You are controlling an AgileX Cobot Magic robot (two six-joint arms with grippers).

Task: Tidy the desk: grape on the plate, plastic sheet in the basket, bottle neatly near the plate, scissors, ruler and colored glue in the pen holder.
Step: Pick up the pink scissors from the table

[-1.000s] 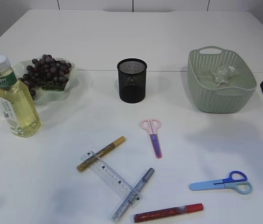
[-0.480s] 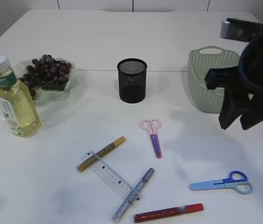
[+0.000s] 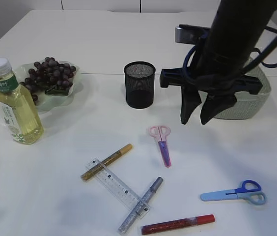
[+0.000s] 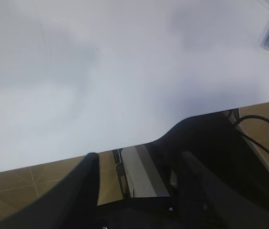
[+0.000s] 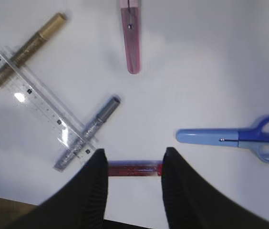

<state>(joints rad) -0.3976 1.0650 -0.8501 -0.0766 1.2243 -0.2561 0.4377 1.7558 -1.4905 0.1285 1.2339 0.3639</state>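
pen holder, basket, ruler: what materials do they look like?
Pen holder: looks like black metal mesh, matte; fine see-through grid.
Basket: likely molded plastic, pale green, matte; perforated woven-look wall.
Ruler: clear plastic, glossy; the glue pens show through it, with glare in the right wrist view.

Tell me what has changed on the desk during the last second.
The right tool swung in from the right edge, leftward past the basket, and now hangs open and empty above the pens and scissors. Nothing was taken or released. The pens, ruler, blue scissors, bottle and grapes stayed put.
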